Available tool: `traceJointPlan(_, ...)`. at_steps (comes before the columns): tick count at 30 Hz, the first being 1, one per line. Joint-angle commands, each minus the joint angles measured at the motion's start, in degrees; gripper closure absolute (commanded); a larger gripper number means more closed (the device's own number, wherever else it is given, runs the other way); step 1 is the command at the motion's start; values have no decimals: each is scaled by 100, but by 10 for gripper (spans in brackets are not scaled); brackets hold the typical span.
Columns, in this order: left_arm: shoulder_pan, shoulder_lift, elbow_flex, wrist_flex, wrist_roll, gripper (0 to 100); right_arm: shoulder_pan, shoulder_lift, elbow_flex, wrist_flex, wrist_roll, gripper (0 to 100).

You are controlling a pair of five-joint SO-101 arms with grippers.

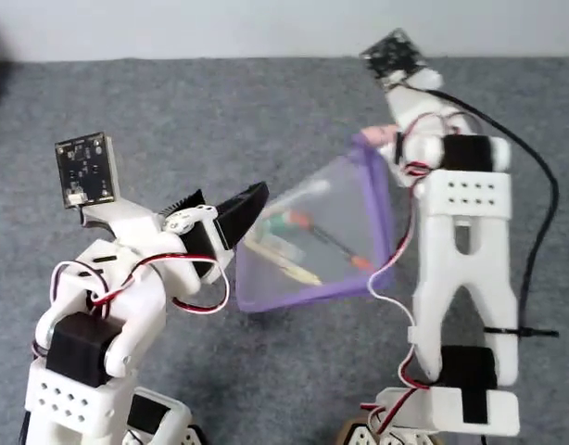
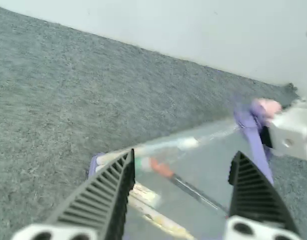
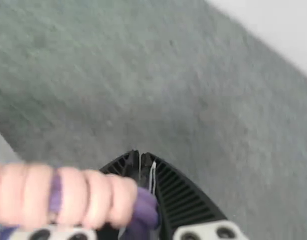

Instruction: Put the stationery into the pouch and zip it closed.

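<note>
The clear pouch (image 1: 335, 199) with purple trim lies between the arms, its far corner raised. Inside are stationery items: an orange-tipped pen (image 1: 308, 225) and a pale yellow piece (image 1: 280, 255). My right gripper (image 1: 398, 148) is shut on the purple zipper end, beside the pink beaded pull (image 1: 377, 136). In the right wrist view the gripper (image 3: 143, 162) is shut on purple fabric (image 3: 143, 210), with the pink pull (image 3: 68, 197) beside it. My left gripper (image 1: 236, 222) is open above the pouch's far left corner. In the left wrist view its gripper (image 2: 183, 175) frames the pouch (image 2: 208, 165) and pen (image 2: 161, 168).
Grey carpet-like cloth (image 1: 220, 111) covers the table, with open room on the far left. A white wall (image 2: 193, 25) stands behind. The right arm's white body (image 1: 465, 269) runs along the pouch's right side, trailing red and black cables.
</note>
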Motion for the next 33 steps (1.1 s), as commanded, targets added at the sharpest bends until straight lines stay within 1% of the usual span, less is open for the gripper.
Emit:
traceJointPlan(1,-299,-44,-101,-88,44,705,435,-470,-281,391,-53,991)
traceJointPlan(7,-905,-62,40,-62,-18,706,796,-356,-273,998,-53,991)
traceJointPlan(12,-1266,-62,57,-53,-299,715,796,-224,-273,1684,-53,981)
traceJointPlan(14,-1433,-62,57,-53,-571,745,796,-233,-273,2026,-53,927)
traceJointPlan(19,-1855,-62,57,-53,-1116,851,804,-251,-273,2897,-88,693)
traceJointPlan(21,-1960,-62,57,-62,-1275,883,778,-259,-281,3169,-88,654)
traceJointPlan(25,-2110,-62,66,-53,-1389,913,760,-268,-281,3327,-97,671)
traceJointPlan(30,-2163,-70,242,-53,-1389,913,804,-295,-281,3354,-97,701)
traceJointPlan(33,-2171,-79,453,-53,-1389,913,804,-593,-141,3371,-97,740)
